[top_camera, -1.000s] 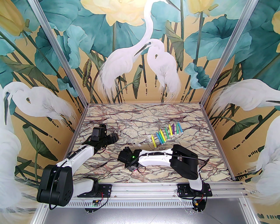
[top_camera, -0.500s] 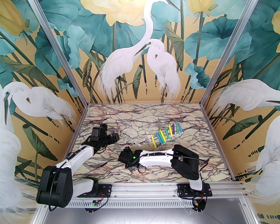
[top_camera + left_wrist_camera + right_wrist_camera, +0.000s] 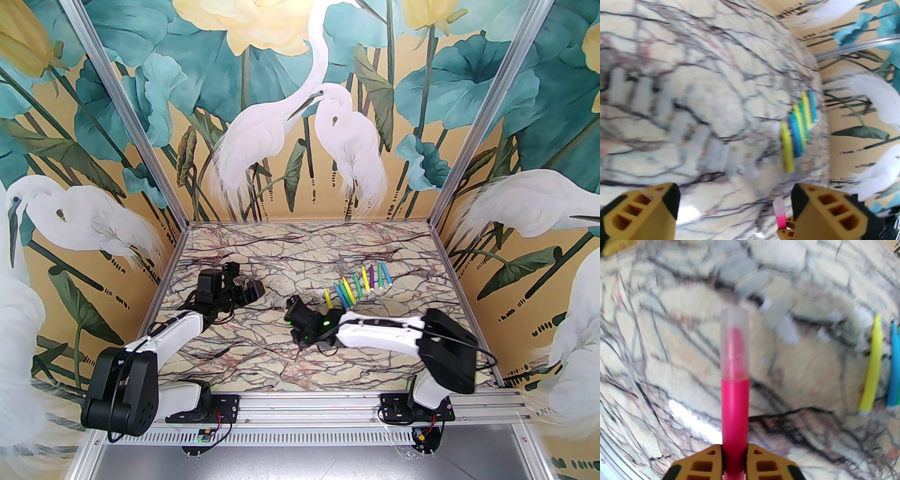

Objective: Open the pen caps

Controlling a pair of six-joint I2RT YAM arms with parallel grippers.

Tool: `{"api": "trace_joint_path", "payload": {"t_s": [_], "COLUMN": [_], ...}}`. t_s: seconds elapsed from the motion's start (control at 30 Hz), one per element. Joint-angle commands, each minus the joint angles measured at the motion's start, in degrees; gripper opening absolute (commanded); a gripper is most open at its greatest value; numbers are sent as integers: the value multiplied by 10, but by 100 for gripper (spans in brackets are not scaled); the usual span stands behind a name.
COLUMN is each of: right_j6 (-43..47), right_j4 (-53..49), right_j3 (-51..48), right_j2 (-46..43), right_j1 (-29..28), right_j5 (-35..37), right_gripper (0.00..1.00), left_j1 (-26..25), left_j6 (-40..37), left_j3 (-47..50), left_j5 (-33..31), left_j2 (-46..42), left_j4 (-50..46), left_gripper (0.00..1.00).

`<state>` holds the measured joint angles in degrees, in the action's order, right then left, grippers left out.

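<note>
One pink pen [image 3: 735,413], clear cap [image 3: 734,333]

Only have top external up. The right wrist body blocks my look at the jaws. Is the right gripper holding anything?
Observer: Yes. In the right wrist view the right gripper is shut on a pink pen, gripping its barrel.
Operator: Cap off yet?
Observer: No. Its clear cap is seated over the tip, at the end pointing away from the gripper.
Operator: Left in position to pull?
Observer: Close. In the left wrist view the left gripper is wide open, and the capped end sits beside one of its fingers, not gripped.
</note>
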<state>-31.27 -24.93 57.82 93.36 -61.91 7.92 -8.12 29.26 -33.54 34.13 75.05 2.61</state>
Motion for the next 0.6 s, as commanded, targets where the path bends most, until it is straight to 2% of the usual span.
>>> {"api": "trace_joint_path", "payload": {"t_s": [0.0,0.3,0.57], "right_j6": [33,50,53], "right_j4": [47,71,78], "right_j3": [-10,-7,0], "right_j2": [-27,-47,-42], "right_j1": [5,7,11], "right_j5": [-2,6,8], "right_gripper": [16,16,16], "left_j1": [-22,-71,-100], "left_j6": [47,116,147], "left_j3": [1,-13,-26], "left_j5": [56,108,126], "left_j2": [18,90,118], "left_j4": [74,197,248], "left_gripper": [81,71,66]}}
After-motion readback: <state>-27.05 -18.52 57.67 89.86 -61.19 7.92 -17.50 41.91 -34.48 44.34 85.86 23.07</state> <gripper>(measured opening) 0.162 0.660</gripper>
